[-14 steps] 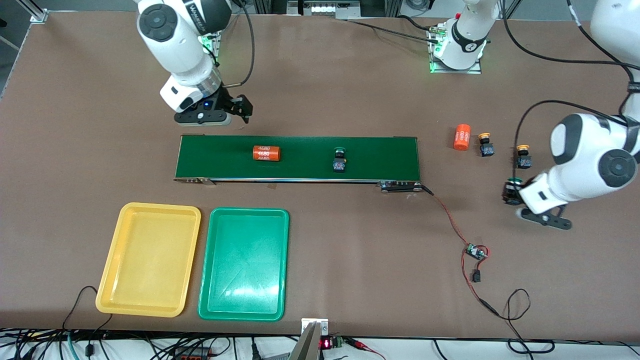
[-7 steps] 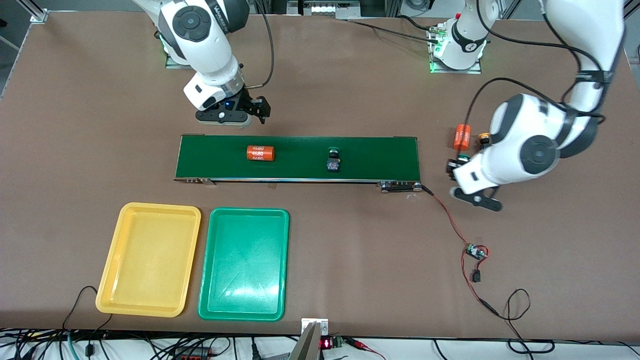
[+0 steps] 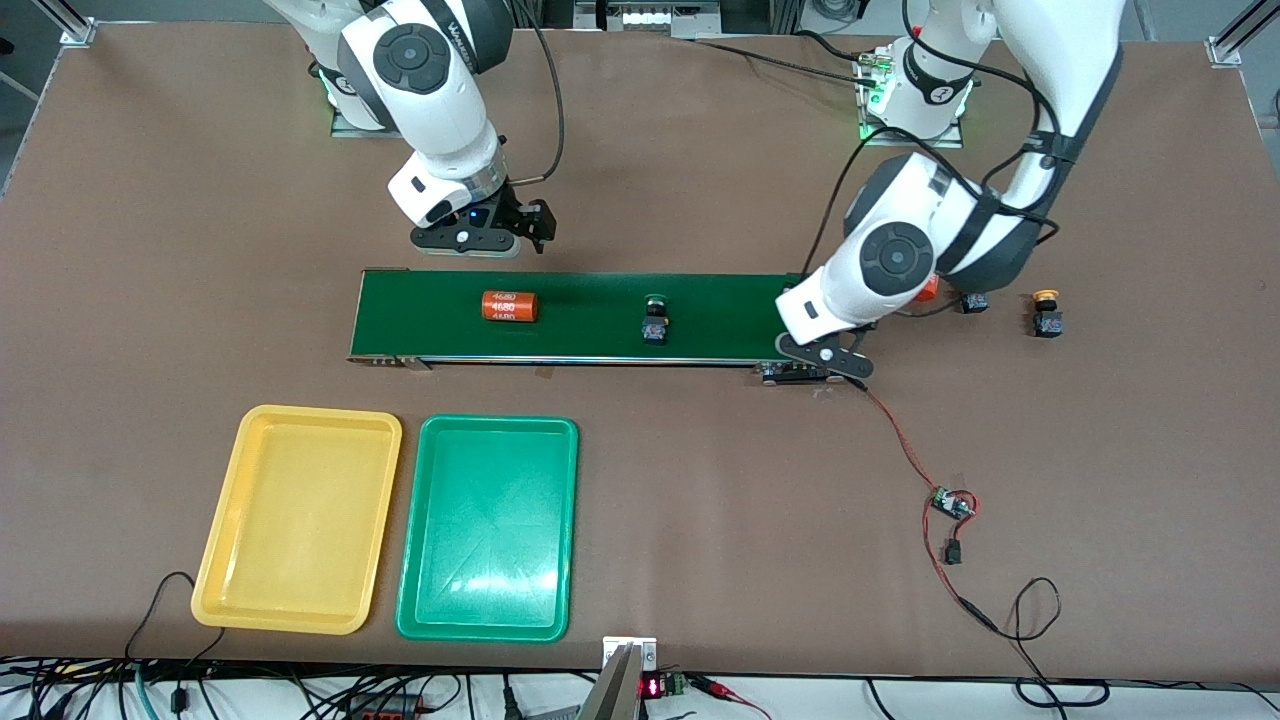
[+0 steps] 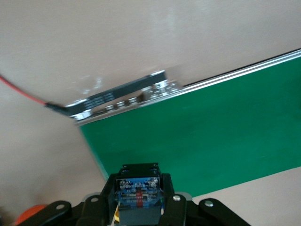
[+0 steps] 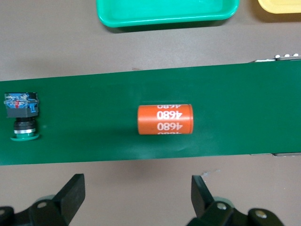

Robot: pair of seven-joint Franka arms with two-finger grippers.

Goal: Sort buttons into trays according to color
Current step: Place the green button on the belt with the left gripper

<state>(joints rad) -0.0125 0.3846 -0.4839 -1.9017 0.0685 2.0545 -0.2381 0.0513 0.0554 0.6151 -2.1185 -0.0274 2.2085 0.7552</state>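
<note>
My left gripper [image 3: 797, 300] [image 4: 139, 190] hangs over the dark green conveyor belt's [image 3: 600, 315] [image 4: 211, 127] end nearest the left arm. It is shut on a button [image 4: 139, 194] with a blue-and-black body; the cap is hidden. A green-capped button [image 3: 655, 326] [image 5: 21, 115] lies on the belt. Two yellow-capped buttons [image 3: 1046, 313] [image 3: 973, 301] rest on the table toward the left arm's end. My right gripper [image 3: 480, 238] [image 5: 138, 188] is open and holds nothing, over the table beside the belt's edge. The yellow tray [image 3: 300, 520] [image 5: 282, 4] and the green tray [image 3: 490, 530] [image 5: 164, 12] lie side by side, nearer the front camera.
An orange cylinder marked 4680 [image 3: 509, 306] [image 5: 165, 119] lies on the belt. Another orange cylinder [image 3: 930, 286] peeks from under the left arm. A red wire runs from the belt's motor end [image 3: 800, 373] to a small circuit board [image 3: 950, 503].
The left arm has swung from the table's end to the belt's end, carrying the button. The right gripper has shifted along the belt. The cylinder and the button on the belt have drifted toward the right arm's end.
</note>
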